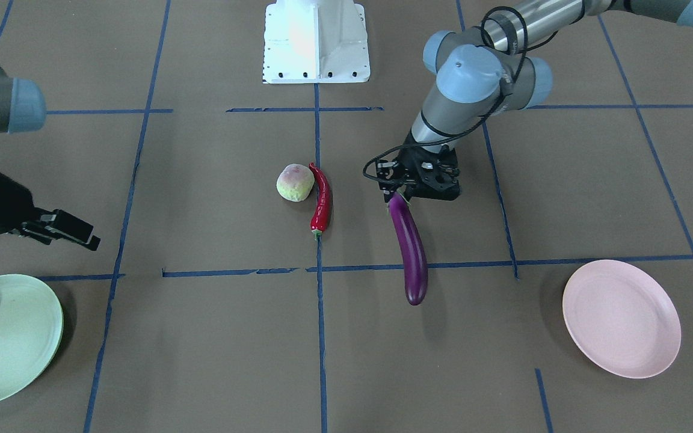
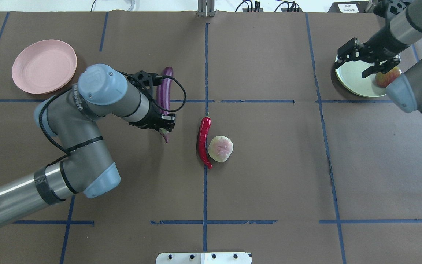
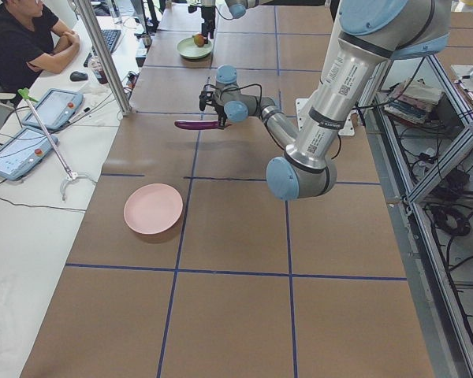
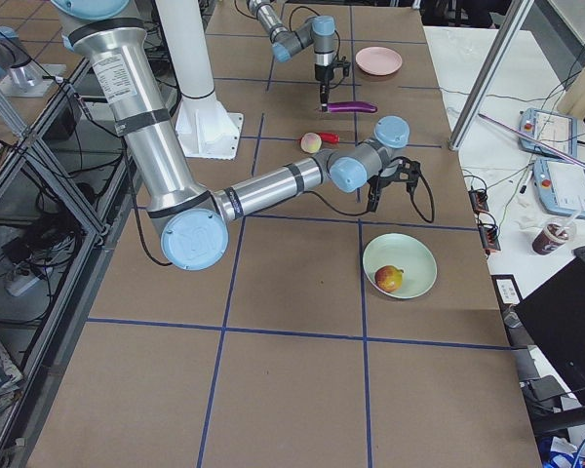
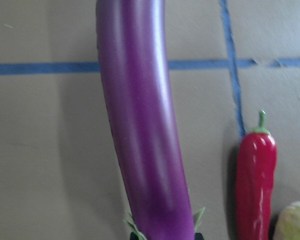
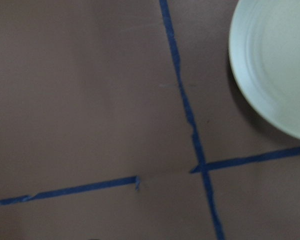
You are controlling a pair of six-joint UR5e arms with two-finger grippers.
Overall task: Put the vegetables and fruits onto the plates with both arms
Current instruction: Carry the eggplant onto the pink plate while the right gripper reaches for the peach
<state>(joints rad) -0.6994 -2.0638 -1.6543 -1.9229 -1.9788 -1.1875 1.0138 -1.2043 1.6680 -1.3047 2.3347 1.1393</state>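
Gripping eggplant [image 1: 412,252] by cap end only, left gripper [image 1: 400,197] clamped, body cantilevered above table [image 1: 202,337], pink plate [image 1: 621,317] well apart. Risk: long body pivots or slips out during carry; tip could catch plate rim. Right gripper [image 1: 85,233] spread, empty, near green plate [image 1: 27,337].

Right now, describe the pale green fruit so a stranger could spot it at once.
Find the blue tape line down the middle of the table. A red chili lies along it, and the pale green fruit sits beside that. Unlike the long chili, it is round, with a pink blush.
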